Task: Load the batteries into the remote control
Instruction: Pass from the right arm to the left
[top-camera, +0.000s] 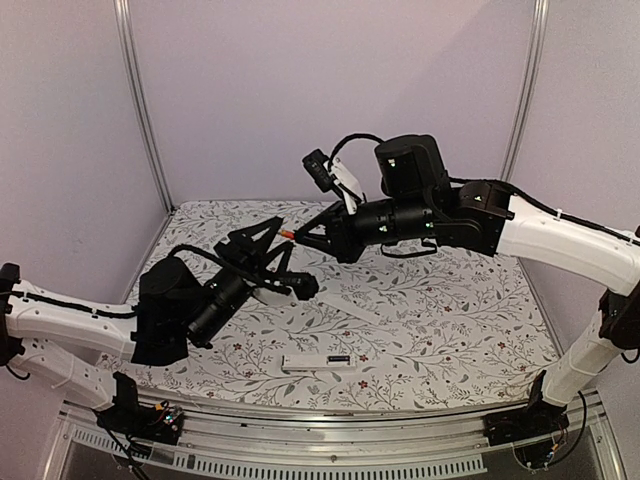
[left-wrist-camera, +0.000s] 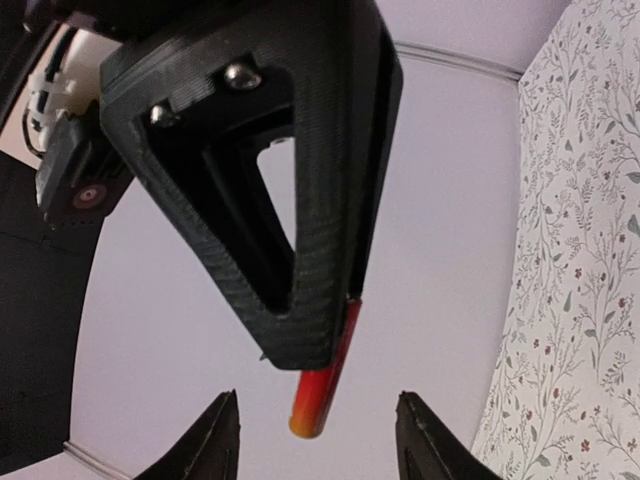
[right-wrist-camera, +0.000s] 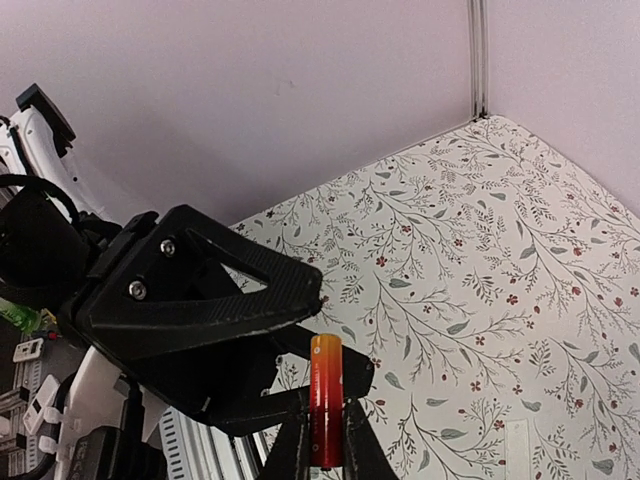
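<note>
My right gripper (top-camera: 301, 236) is shut on the red battery (top-camera: 287, 233) and holds it in the air above the far middle of the table. In the right wrist view the battery (right-wrist-camera: 325, 398) stands upright between my fingertips (right-wrist-camera: 296, 455). My left gripper (top-camera: 292, 255) is open and empty, raised, its jaws to either side of the battery's free end. In the left wrist view the battery (left-wrist-camera: 325, 385) pokes down towards the gap between my fingertips (left-wrist-camera: 215, 440). The white remote control (top-camera: 317, 362) lies on the table near the front. The black battery is out of view.
A thin white cover plate (top-camera: 350, 305) lies on the flowered table cloth (top-camera: 450, 320) between the grippers and the remote. A white piece (right-wrist-camera: 517, 440) shows low in the right wrist view. Walls with metal posts (top-camera: 140, 100) close in the back and sides.
</note>
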